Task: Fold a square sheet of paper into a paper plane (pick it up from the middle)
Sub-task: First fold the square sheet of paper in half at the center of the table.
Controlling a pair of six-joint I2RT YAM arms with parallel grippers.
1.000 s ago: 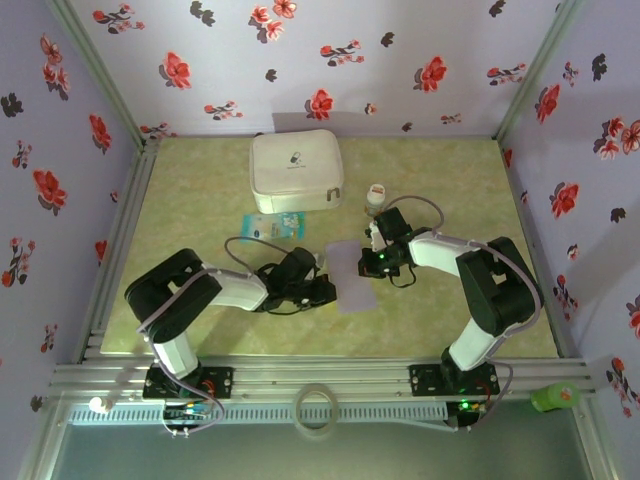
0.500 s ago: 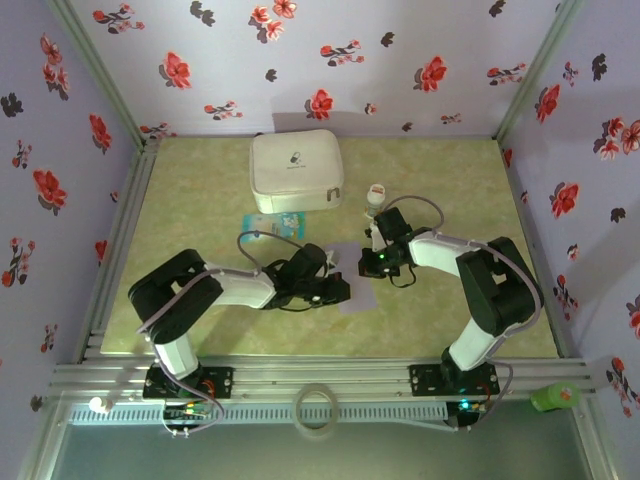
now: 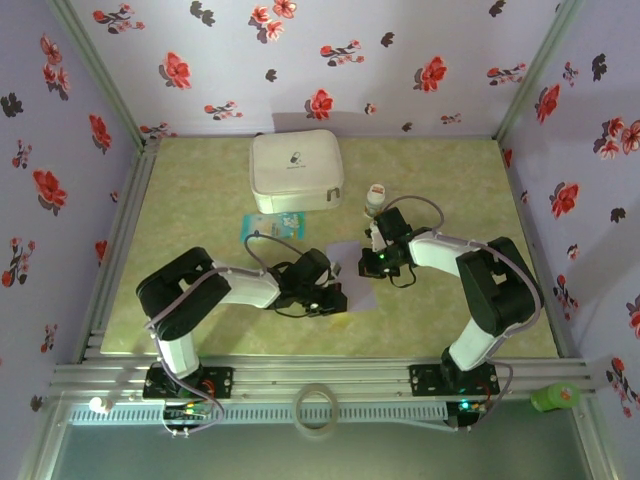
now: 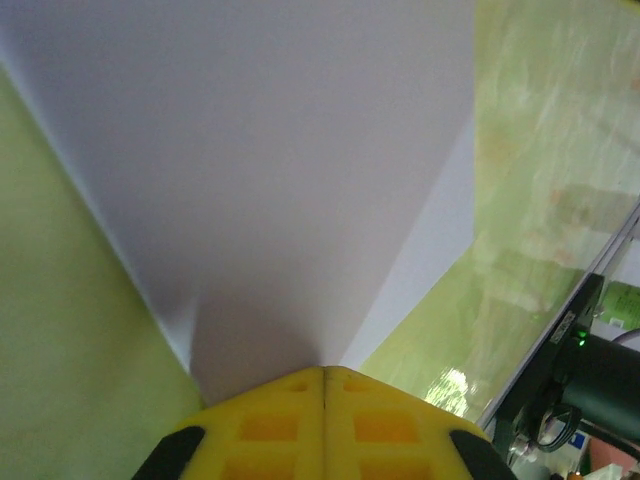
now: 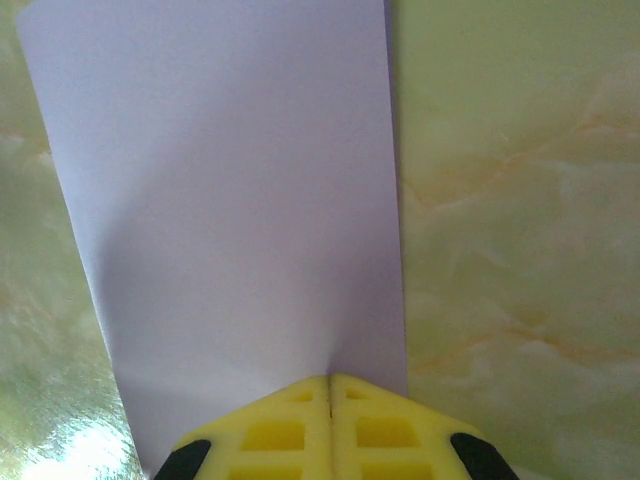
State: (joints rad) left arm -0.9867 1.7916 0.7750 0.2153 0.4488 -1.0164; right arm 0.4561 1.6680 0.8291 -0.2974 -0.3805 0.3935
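Touching square sheet of paper with left gripper and right gripper, both fully closed; pinching it or not, unclear.

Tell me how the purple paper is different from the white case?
The lavender paper is thin; the white case is thick and puffy. The paper is pinched by the left fingers and right fingers; the case sits untouched, farther back. Both are pale and on the green table.
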